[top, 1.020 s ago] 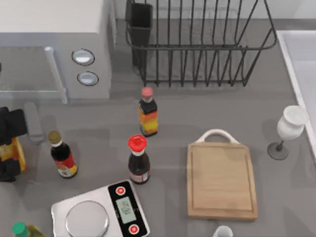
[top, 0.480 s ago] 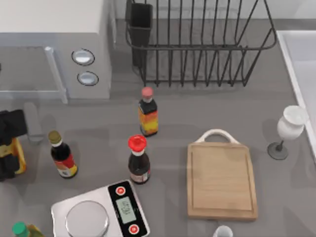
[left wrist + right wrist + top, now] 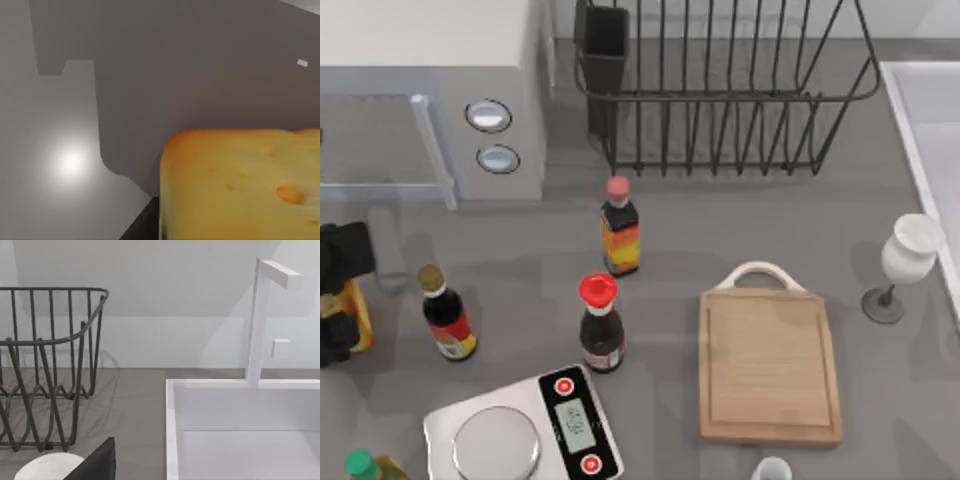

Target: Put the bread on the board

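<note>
The bread, a golden-yellow chunk with a toasted crust, is at the far left edge of the table, held between the black fingers of my left gripper, which is shut on it. In the left wrist view the bread sits very close, above the grey table and its shadow. The board, light wood with a white loop handle, lies flat at the front right with nothing on it. A dark part of my right gripper shows in its wrist view, near the sink.
Between bread and board stand a dark bottle, a red-capped bottle, an orange-labelled bottle and a silver scale. A microwave, dish rack, wine glass and sink ring the back and right.
My left gripper has closed on the bread. Everything else on the table has stayed put.
</note>
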You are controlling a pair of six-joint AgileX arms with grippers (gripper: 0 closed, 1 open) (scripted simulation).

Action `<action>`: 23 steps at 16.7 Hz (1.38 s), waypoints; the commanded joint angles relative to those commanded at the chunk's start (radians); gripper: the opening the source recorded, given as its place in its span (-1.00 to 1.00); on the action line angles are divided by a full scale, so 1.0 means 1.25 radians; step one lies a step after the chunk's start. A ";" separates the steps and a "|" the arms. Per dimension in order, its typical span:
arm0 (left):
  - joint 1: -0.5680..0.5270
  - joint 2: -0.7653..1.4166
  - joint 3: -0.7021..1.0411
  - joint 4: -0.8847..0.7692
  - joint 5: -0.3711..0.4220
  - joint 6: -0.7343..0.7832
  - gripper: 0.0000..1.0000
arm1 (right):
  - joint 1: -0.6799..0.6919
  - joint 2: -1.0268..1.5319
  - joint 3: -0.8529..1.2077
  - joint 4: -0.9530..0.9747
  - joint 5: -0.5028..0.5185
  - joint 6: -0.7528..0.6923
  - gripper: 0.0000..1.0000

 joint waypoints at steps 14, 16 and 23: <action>-0.004 -0.114 0.196 -0.309 0.000 -0.003 -1.00 | 0.000 0.000 0.000 0.000 0.000 0.000 1.00; -0.004 -0.117 0.199 -0.313 0.000 -0.003 -1.00 | 0.000 0.000 0.000 0.000 0.000 0.000 1.00; -0.026 -0.122 0.217 -0.324 -0.007 -0.074 -1.00 | 0.000 0.000 0.000 0.000 0.000 0.000 1.00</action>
